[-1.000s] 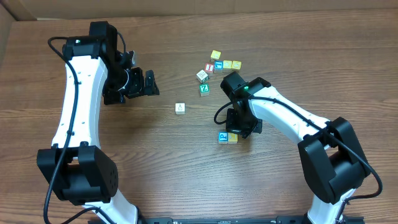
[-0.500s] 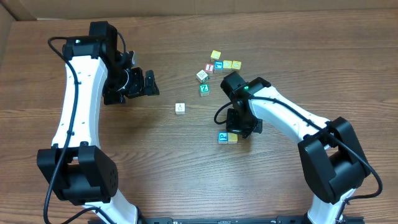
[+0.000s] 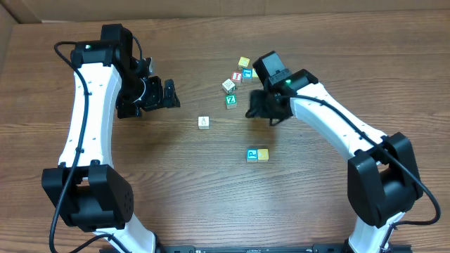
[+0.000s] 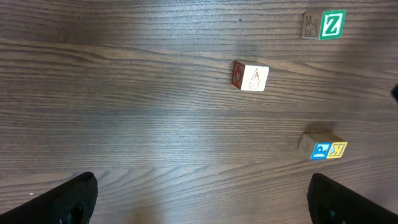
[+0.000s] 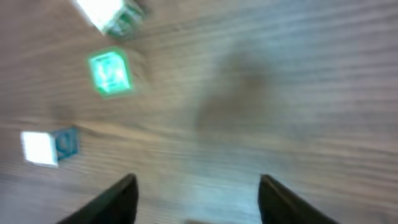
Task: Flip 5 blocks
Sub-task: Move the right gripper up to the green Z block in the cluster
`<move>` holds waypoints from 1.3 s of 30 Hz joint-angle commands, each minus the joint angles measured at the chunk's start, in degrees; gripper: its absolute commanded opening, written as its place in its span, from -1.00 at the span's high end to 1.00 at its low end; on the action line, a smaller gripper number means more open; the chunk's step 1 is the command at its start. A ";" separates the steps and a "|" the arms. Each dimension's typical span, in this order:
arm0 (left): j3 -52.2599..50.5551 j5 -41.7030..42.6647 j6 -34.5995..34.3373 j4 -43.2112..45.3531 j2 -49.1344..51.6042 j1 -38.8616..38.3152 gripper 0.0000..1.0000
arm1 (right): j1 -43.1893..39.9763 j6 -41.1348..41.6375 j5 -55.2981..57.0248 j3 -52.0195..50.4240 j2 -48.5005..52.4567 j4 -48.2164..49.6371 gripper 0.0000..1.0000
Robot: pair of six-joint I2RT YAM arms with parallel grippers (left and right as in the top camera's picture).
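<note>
Right gripper [image 5: 198, 185] hangs over bare wood with its 2 fingers [image 5: 121, 199] set apart and nothing between them, so it holds no block. Its own wrist view is blurry. The right arm comes in from the near right corner, bends at the elbow, and points the gripper down and to the left, just beside the green Z block [image 3: 230, 100]. Left gripper [image 3: 171, 93] is spread wide and holds nothing too. Its arm stands tall on the left side and bends in toward the middle, and the gripper sits to the left of all the blocks. The overhead view shows 9 little cubes. 5 of them are the ones to flip: 1 green Z block, 2 white ones, 1 teal-blue and 1 pale yellow. The white block by the group [image 3: 228, 85] sits just behind the green one. The lone white block [image 3: 204, 122] sits by itself between the 2 grippers. The teal-blue block [image 3: 252, 154] and the pale yellow block [image 3: 263, 154] touch side by side, nearer the front and well apart from the rest. The other 4 are 2 yellow cubes [image 3: 244, 62], a red-and-white cube [image 3: 237, 76] and a blue cube [image 3: 247, 73], close together at the back, next to the right wrist. The table [image 3: 211, 204] has lots of bare wood in front and between the arms, and its far edge is near the yellow cubes.
</note>
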 commanded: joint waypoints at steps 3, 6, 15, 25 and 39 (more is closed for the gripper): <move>1.46 -0.11 0.22 0.04 0.72 -0.37 -1.00 | 2.82 -7.98 -0.07 1.29 0.52 7.50 -0.58; 1.46 -0.11 0.22 0.04 0.72 -0.37 -0.99 | 4.20 -9.14 1.62 1.27 1.16 11.87 -0.58; 1.46 -0.13 0.22 0.04 0.72 -0.37 -1.00 | 5.57 -9.11 4.24 1.27 6.99 19.93 -0.55; 1.46 -0.11 0.22 0.04 0.72 -0.37 -0.99 | 5.75 -9.11 4.42 1.22 11.47 25.31 -0.35; 1.44 -0.13 0.22 0.04 0.72 -0.37 -0.99 | 5.75 -9.09 4.39 0.13 12.76 25.79 -0.02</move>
